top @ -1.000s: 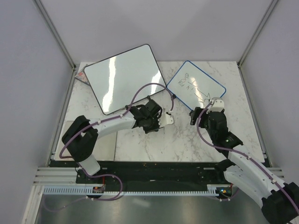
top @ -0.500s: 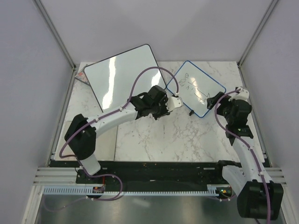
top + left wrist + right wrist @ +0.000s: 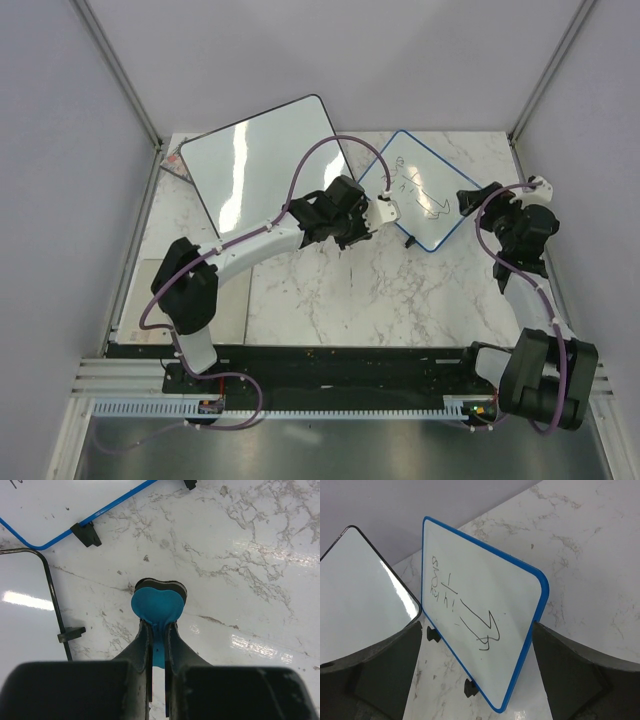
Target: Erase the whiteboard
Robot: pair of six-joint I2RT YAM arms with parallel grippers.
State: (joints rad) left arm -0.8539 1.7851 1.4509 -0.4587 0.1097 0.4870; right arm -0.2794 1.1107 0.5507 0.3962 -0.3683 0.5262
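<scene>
- On the far left of the marble table point(image 3: 330, 290), a larger black-framed board point(image 3: 265, 165) sits blank and glossy. Something reddish peeps out by its left corner, too small to name.
- Just right of it, the left gripper point(image 3: 158, 630) is pinched nearly closed on the stem of a blue heart-shaped eraser point(image 3: 156, 602), whose dark pad faces away from the fingers. In the wrist view the eraser sits over bare marble, near the blue frame's lower left corner but apart from it. I cannot tell whether the pad touches the tabletop.
- Right of centre, toward the back, the whiteboard point(image 3: 420, 190) with the blue frame stands tilted on small black feet point(image 3: 468, 687), its left corner close beside the black-framed board. Dark scribbles point(image 3: 465, 615) and an arrow-like mark sit on its face, and nothing looks wiped yet.
- At the far right, the right gripper point(image 3: 477, 630) is spread wide and holds nothing. It faces the writing side from near the right edge. The blue-framed board shows between its fingers but farther off, not touched as far as I can see.
- My reading is that wiping has not begun and this is the approach. Next, the eraser needs to rise onto the written face and press flat. The free gripper could steady the frame so the propped board does not slide or tip.
- Hard to make out are the back of the blue-framed board, how its feet grip the frame, and what the scribbles spell.
</scene>
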